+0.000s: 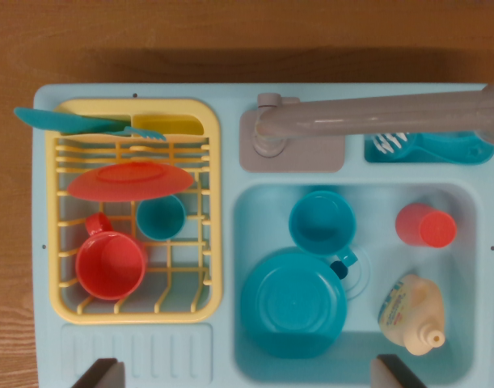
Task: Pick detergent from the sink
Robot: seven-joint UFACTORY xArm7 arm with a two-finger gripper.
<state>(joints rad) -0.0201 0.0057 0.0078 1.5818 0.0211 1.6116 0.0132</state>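
The detergent bottle (411, 312) lay on its side in the lower right corner of the sink basin (465, 212), its cream body labelled and its round cap pointing toward the bottom of the wrist view. Just above it stood a red cup (424, 225), apart from the bottle. To the wrist view's left of the bottle sat a large teal bowl (293, 303), and above that a teal mug (322, 222) with its handle toward the bowl. A grey faucet (376, 114) reached across the top of the basin, over a teal brush (428, 147) in a small compartment. On the left, a yellow dish rack (206, 202) held a red plate (129, 179), a red mug (109, 263), a small teal cup (160, 217) and a teal knife (77, 123). The gripper (251, 373) hung above the sink's lower edge with its two dark fingertips (101, 373) spread wide apart, holding nothing and clear of the bottle
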